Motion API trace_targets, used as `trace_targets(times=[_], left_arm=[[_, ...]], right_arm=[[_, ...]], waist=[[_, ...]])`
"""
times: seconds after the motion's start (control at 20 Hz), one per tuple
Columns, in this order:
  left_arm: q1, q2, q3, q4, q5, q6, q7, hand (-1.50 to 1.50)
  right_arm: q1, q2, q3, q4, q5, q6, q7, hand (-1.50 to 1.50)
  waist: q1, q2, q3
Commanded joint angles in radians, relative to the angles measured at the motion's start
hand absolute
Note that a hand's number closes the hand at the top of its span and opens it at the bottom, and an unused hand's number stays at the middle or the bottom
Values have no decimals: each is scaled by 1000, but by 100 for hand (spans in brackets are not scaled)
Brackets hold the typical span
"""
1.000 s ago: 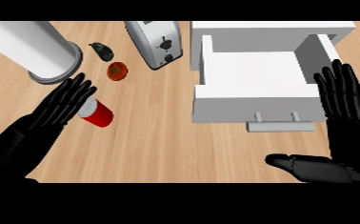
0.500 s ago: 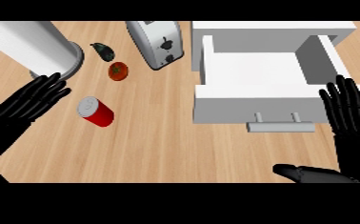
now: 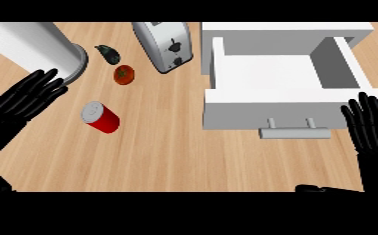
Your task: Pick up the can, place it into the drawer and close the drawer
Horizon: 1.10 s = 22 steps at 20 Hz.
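Step one, by the looks: red cylindrical metal can (image 3: pixel 101 117) standing on light wooden desk (image 3: pixel 170 159), not grabbed yet. Left robot hand (image 3: pixel 29 99) spread just beside it, right robot hand (image 3: pixel 364 124) spread near open white drawer (image 3: pixel 284 110). Next up, probably curling round the can.

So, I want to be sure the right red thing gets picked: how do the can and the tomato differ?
The can is a red cylinder with a silver lid; the tomato is round, orange-red, with a dark stem spot. The can looks larger than the tomato. The can stands nearer the left hand; the tomato sits farther back, beside the toaster. Both rest untouched on the wooden counter.
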<state>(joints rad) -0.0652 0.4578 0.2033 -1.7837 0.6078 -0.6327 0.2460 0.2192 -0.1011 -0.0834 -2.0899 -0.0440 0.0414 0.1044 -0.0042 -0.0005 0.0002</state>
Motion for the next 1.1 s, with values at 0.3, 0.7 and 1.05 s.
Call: trace_targets(times=[0.3, 0.7, 1.05], left_arm=[[-101, -73, 6, 180, -166, -34, -63, -150], [-106, -111, 22, 314, -311, -103, -227, -150], [-149, -140, 13, 506, -487, -82, -412, -150]], right_arm=[[59, 14, -58, 54, -12, 64, -104, -150], [41, 26, -84, 49, -16, 78, -86, -150], [17, 33, -59, 38, 36, 81, -66, -150]], waist=[[-2, 1, 0], [0, 0, 0], [-2, 2, -1]])
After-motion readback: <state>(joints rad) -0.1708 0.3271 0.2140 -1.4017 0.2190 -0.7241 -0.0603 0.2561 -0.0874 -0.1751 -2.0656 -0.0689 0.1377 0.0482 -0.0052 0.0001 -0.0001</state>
